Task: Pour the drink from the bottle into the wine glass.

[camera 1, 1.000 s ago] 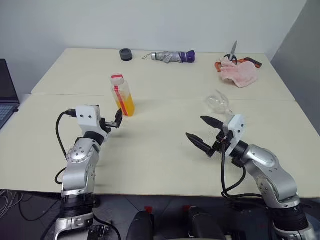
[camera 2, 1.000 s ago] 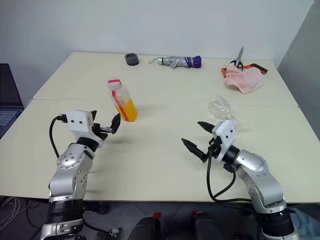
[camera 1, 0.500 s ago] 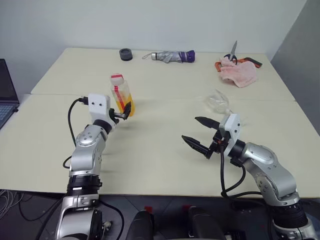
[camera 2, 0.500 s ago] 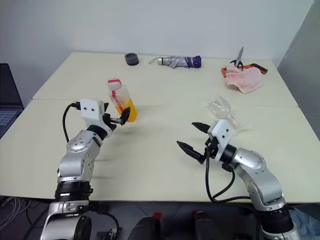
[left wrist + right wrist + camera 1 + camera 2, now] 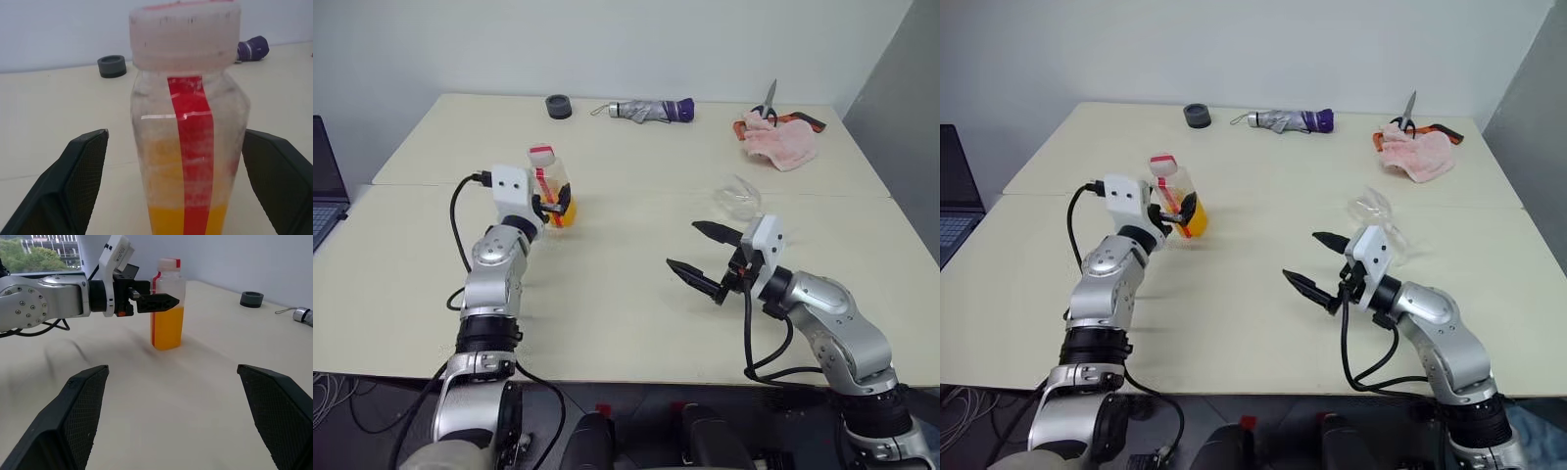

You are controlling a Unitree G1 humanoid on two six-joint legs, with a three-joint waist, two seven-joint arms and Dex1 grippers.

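On the worktop [image 5: 636,284] the wide-open, empty left claw [image 5: 554,206] straddles the bottle [image 5: 188,142], apparently untouched, so it should close squarely below the cap, right claw [image 5: 703,258] also agape.

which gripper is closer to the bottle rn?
Left. The left gripper is open with a finger on each side of the bottle, not closed on it. The right gripper is open, well off to the bottle's right, in front of the wine glass.

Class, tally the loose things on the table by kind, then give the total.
Bottle: 1
Wine glass: 1
Folded umbrella: 1
Scissors: 1
Pink cloth: 1
Dark round ring: 1
Orange-and-black tool: 1
Total: 7
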